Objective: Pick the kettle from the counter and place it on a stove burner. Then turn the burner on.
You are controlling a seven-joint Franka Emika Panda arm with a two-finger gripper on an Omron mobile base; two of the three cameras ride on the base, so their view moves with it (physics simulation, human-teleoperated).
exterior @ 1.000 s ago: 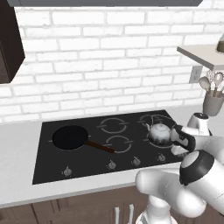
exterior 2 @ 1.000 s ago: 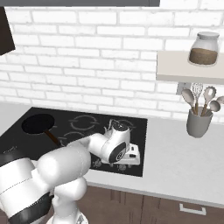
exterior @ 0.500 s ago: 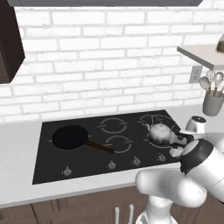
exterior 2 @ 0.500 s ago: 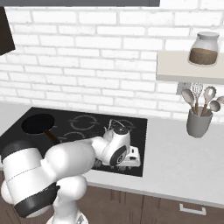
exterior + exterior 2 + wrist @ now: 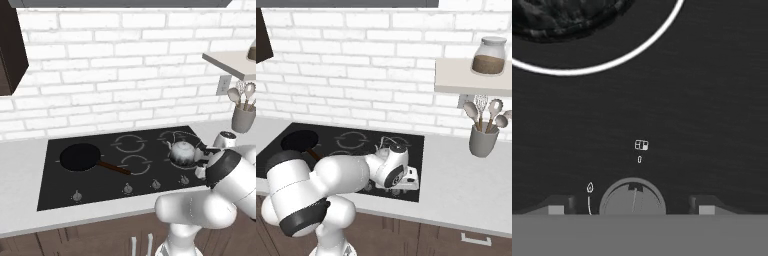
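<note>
Left base view: The kettle (image 5: 181,152) stood upright on the right-hand burner (image 5: 176,138) of the black cooktop (image 5: 55,180), with its handle arched over the lid. The frying pan (image 5: 80,157) lay on the left burner, its handle pointing right toward the middle. A row of knobs (image 5: 128,188) ran along the near edge of the cooktop. The arm reached in from the lower right, with its wrist low beside the kettle at the right near corner of the cooktop. The counter (image 5: 20,165) surrounded the cooktop on both sides.

Right base view: The arm's wrist and hand covered most of the kettle; only its wire handle showed above the wrist. The hand pointed down at the near right edge of the cooktop. A utensil pot (image 5: 482,140) stood on the counter well to the right, and a jar (image 5: 489,55) sat on the shelf above it.

Hand view: The gripper (image 5: 632,204) was centred over a round knob (image 5: 632,199), with one finger (image 5: 560,205) to each side of it. The fingers were spread wide and gripped nothing. The kettle's dark reflective base showed at the top, inside the white burner ring.

Task status: The placing step appeared complete. The remaining step, judged from the hand position, was to close on the knob and turn it.
</note>
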